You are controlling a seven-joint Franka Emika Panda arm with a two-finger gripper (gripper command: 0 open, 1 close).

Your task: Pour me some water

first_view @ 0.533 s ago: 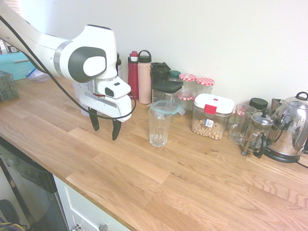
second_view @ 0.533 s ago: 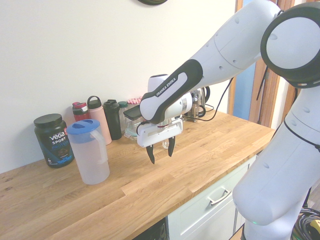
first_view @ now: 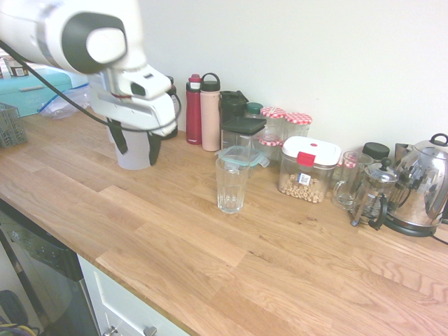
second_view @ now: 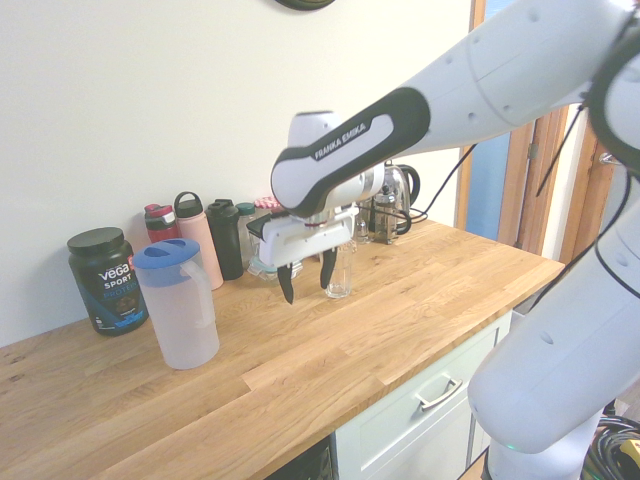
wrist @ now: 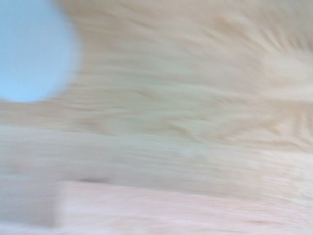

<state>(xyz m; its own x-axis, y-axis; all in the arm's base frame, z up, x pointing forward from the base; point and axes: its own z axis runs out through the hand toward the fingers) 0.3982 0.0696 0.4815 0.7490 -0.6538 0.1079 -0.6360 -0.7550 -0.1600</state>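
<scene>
Where the oak worktop [second_view: 330,350] runs along the white wall, the water pitcher [second_view: 180,305], a translucent jug with a blue lid, stands upright near the wall, just beside a dark Vega protein tub [second_view: 107,280]. In the first exterior view only the pitcher's lower body shows behind the robot's hand. The drinking glass [first_view: 231,183], clear and upright, stands apart from the pitcher, out in front of the row of containers. The gripper [second_view: 305,282] hangs above the bare wood between pitcher and glass (pointing almost straight down), its two dark fingers [first_view: 119,137] spread apart with nothing between them, touching neither vessel. The wrist view is blurred: it shows wood grain and a pale blue round patch, the pitcher's lid [wrist: 32,49], at one corner.

Behind the glass, along the wall, stand a red bottle [first_view: 194,108], a pink bottle [first_view: 210,112], a dark container with a black lid [first_view: 241,126], jars with red chequered lids [first_view: 297,122], and a clear box with a white lid [first_view: 308,168] holding pale round pieces. Further along are a glass mug [first_view: 348,178], a French press [first_view: 374,192] and a steel kettle [first_view: 423,185]
</scene>
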